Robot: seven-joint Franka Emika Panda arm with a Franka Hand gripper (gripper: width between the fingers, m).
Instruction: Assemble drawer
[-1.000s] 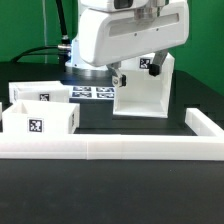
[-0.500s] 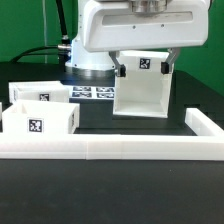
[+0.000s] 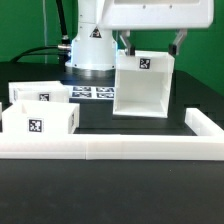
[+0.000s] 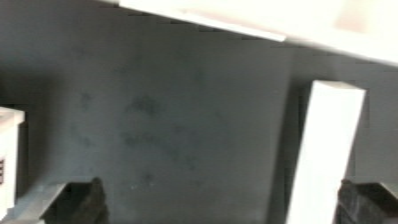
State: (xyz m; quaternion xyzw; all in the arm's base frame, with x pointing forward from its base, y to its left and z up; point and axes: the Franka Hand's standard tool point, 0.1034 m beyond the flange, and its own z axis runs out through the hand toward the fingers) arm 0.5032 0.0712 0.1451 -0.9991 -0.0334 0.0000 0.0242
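As the arm lifts away, the gripper [image 3: 151, 44] hangs wide open in front of the casing [image 3: 140, 92], centre-right, apparently released; next, probably, a tray [image 3: 40, 119] at lower left.

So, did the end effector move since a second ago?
Yes, upward. Earlier the end effector hung lower, nearer the fixed marker board. Now it is higher, with its fingertips up near the top edge of the casing.

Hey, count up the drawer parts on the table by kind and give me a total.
Tall casing: 1
Small trays, front and back: 2
Total: 3
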